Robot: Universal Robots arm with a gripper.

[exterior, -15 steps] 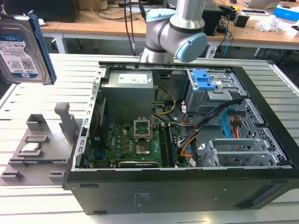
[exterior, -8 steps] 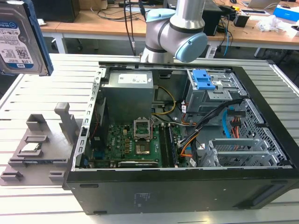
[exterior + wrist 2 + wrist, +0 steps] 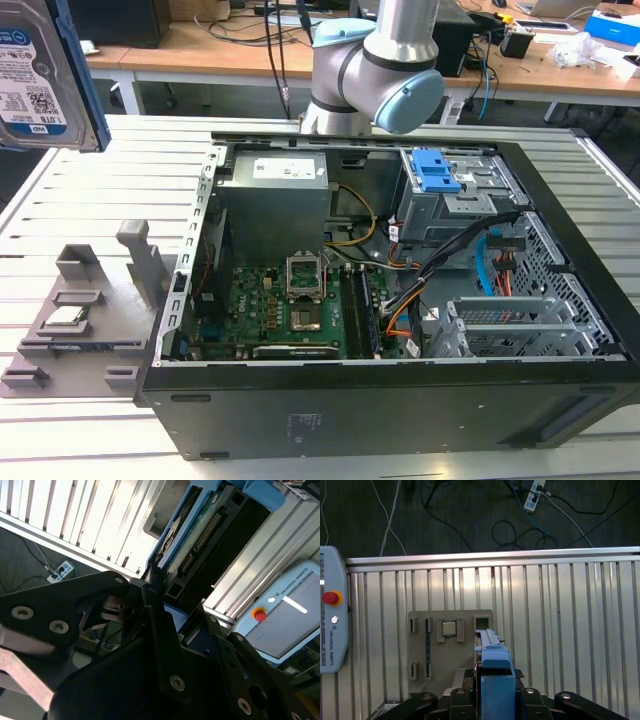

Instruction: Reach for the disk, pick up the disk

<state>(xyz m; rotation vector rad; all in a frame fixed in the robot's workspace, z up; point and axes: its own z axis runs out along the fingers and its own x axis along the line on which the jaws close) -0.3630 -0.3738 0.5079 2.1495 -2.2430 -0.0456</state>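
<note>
While the gripper is clamped on the disk, its black links stand on both sides of the blue carrier in the first wrist view. There the disk is seen edge-on, high above the bench. In the second wrist view the disk shows its connector edge, and a black finger presses against the blue frame. The links hide the rest of the disk there.

In the exterior view the disk hangs in the air at the exterior view's left, well apart from the open case, with its label turned to the camera. The label is white and blue, with dense print and a square code. The picture's border cuts off its upper and left parts.

On the bench lies a grey holder, and a small silver chip sits in one of its pockets. A light blue pendant with a red button and a line of lettering shows at the side of the bench.

Inside the case, the grey power supply carries a white sticker whose print is too small to make out. A blue latch sits on the drive bay. The arm stands behind the case, cut off at the top.
</note>
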